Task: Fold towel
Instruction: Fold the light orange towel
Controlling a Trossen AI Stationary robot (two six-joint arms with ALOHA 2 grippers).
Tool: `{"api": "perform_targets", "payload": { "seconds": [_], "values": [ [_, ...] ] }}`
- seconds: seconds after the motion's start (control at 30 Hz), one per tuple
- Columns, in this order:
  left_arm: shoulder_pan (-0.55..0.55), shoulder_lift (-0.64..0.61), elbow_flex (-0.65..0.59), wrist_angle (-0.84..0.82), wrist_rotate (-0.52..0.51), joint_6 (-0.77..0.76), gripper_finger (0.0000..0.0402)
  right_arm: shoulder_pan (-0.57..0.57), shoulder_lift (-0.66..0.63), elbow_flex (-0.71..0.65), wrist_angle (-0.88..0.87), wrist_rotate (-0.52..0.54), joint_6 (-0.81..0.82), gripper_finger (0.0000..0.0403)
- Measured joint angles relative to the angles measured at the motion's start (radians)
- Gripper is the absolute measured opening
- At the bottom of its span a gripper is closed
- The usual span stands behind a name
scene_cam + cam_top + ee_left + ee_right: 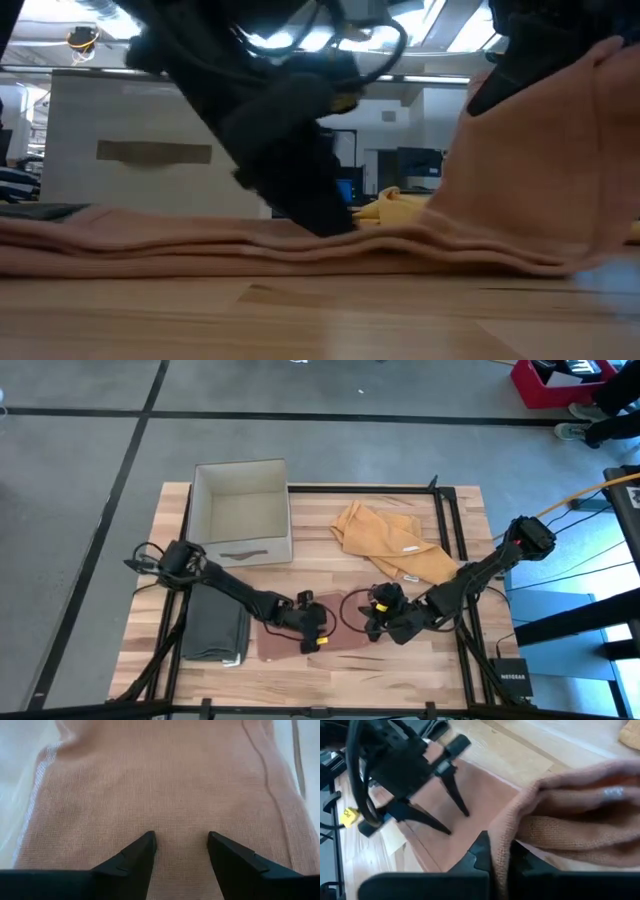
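The soft pinkish-brown knit towel point(335, 628) lies flat on the pale wooden worktop point(420, 670), its long axis running from one hand across to the other. The left hand point(180, 852) is moving low at the flat cloth with its fingers part open. The right hand point(502, 860) is pressed together on the towel's edge nearest it and holds that edge raised, so the rest of the cloth stretches away from it toward the left hand. The fold likely turns on carrying this lifted edge over toward the flat part, and the right hand is the nearer to it.

Three cloths show: this towel, one crumpled mustard-yellow cloth point(385, 540) beyond the right hand, and what looks like one folded dark-grey cloth point(213, 625) beside the left arm. One open beige fabric box point(243, 510) stands behind.
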Motion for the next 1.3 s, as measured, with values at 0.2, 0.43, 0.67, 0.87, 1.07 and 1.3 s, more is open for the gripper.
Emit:
{"api": "perform_targets", "payload": {
  "seconds": [0.2,0.43,0.67,0.87,1.07,1.3],
  "values": [
    [0.039,0.058,0.030,0.114,0.006,0.013,0.0178,-0.001,0.013,0.000,0.064,0.002,-0.020,0.0013],
    [0.058,0.075,0.065,0.136,0.013,0.114,0.0178,-0.057,0.087,0.000,0.273,-0.028,-0.125,0.0019],
    [-0.007,-0.071,0.164,-0.284,0.020,0.176,0.0178,-0.100,0.098,0.000,0.303,-0.070,-0.158,0.0014],
    [-0.073,-0.145,0.133,-0.549,-0.057,-0.034,0.0178,-0.107,0.098,0.000,0.303,-0.075,-0.158,0.0015],
    [-0.082,-0.093,0.006,-0.315,-0.103,-0.054,0.0178,-0.127,0.122,0.000,0.345,-0.091,-0.159,0.0015],
    [-0.067,-0.053,-0.012,-0.150,-0.105,-0.021,0.0178,-0.183,0.222,0.002,0.569,-0.193,-0.215,0.0015]
  ]
}}
